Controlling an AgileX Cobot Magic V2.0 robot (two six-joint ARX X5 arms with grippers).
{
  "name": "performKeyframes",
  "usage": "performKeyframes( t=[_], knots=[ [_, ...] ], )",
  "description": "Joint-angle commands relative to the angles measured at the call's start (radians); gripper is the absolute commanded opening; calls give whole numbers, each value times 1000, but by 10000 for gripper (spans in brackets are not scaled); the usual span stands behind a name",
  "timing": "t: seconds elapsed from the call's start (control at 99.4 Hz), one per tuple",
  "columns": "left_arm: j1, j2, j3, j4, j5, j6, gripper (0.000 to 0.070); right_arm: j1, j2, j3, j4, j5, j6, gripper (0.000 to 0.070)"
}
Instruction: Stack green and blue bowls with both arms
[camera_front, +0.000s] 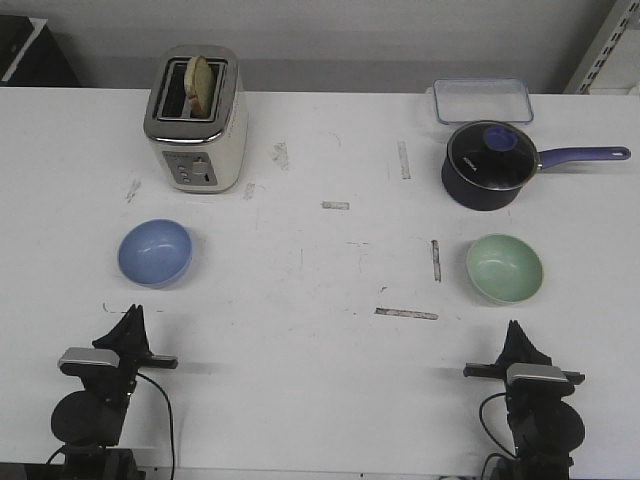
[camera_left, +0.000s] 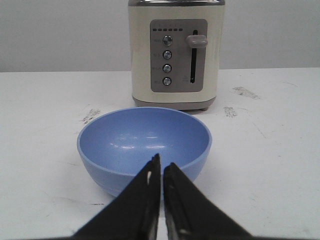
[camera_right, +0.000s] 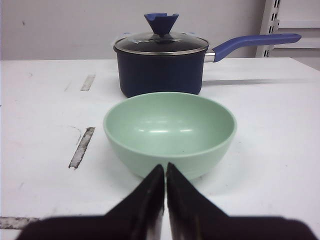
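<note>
Blue bowl (camera_front: 155, 252) sits at nine o'clock, green bowl (camera_front: 504, 267) at three, well apart, nothing stacked yet. Left gripper (camera_front: 128, 325) and right gripper (camera_front: 518, 340) both pinched closed, empty, everything left.

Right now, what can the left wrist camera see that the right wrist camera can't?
Only the left wrist view shows the blue bowl, with the cream toaster behind it and the left gripper shut in front. Only the right wrist view shows the green bowl, the dark lidded saucepan behind it and the right gripper, also shut. Both show the scuffed white table and an empty bowl straight ahead, not yet touched.
</note>
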Motion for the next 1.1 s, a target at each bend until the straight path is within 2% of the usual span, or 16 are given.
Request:
performKeyframes(
  t=[0.0,0.765,0.976,1.087],
  knots=[
    [1,-1,-21,10,1,1,1,-3,0,-2,10,0,10,4],
    [1,-1,-21,18,1,1,1,-4,0,-2,23,0,8,3],
    [1,-1,-21,18,1,0,1,-4,0,-2,52,0,10,3],
    [1,-1,-21,18,1,0,1,-5,0,-2,122,3,13,3]
  ],
)
